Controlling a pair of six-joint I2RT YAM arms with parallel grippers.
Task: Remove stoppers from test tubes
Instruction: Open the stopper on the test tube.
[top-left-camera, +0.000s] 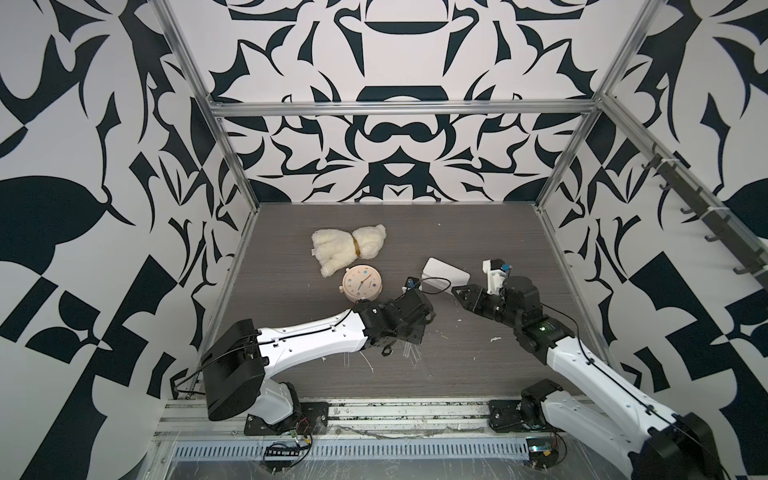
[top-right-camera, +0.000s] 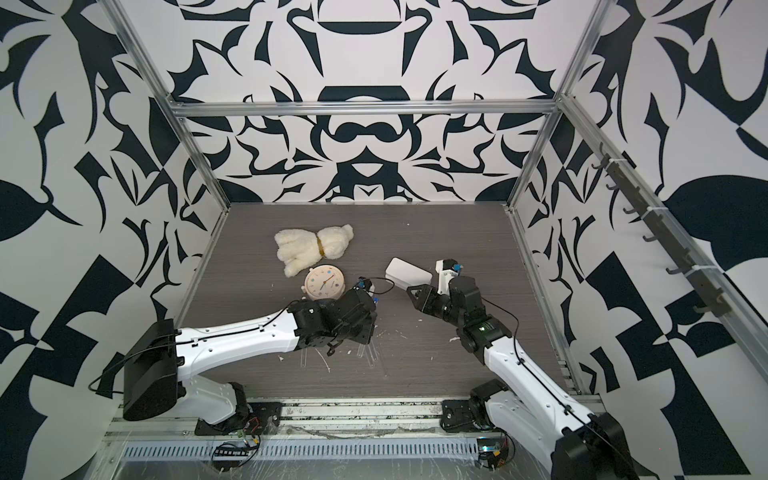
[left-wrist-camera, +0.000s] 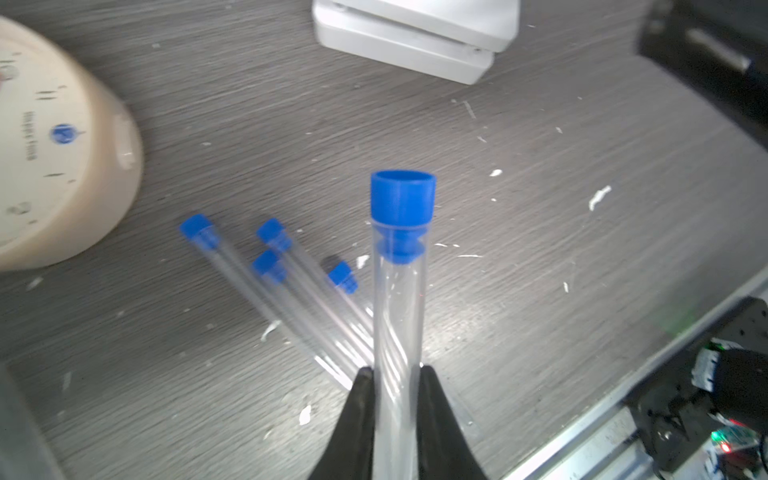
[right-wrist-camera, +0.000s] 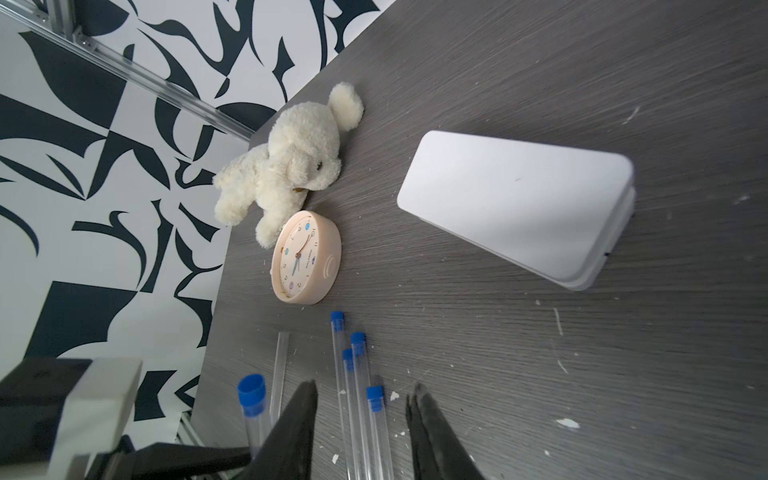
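Observation:
My left gripper (left-wrist-camera: 395, 372) is shut on a clear test tube (left-wrist-camera: 399, 311), held up off the table with its blue stopper (left-wrist-camera: 402, 195) still in its mouth. Several more test tubes lie side by side on the grey table below it, each with a blue stopper (left-wrist-camera: 195, 227) (left-wrist-camera: 270, 230) (left-wrist-camera: 341, 274). In the right wrist view one bare tube (right-wrist-camera: 280, 365) lies beside them. My right gripper (right-wrist-camera: 363, 386) hangs open above the lying tubes, nothing between its fingers, and the held tube's stopper (right-wrist-camera: 251, 390) stands just beside it. In a top view the right gripper (top-left-camera: 457, 291) points toward the left arm's wrist.
A pink round clock (top-left-camera: 360, 284) and a cream plush toy (top-left-camera: 349, 247) lie behind the left arm. A white box (top-left-camera: 446, 274) sits just beyond the right gripper. White flecks dot the table (top-left-camera: 494, 338). A metal rail (top-left-camera: 395, 409) runs along the front edge.

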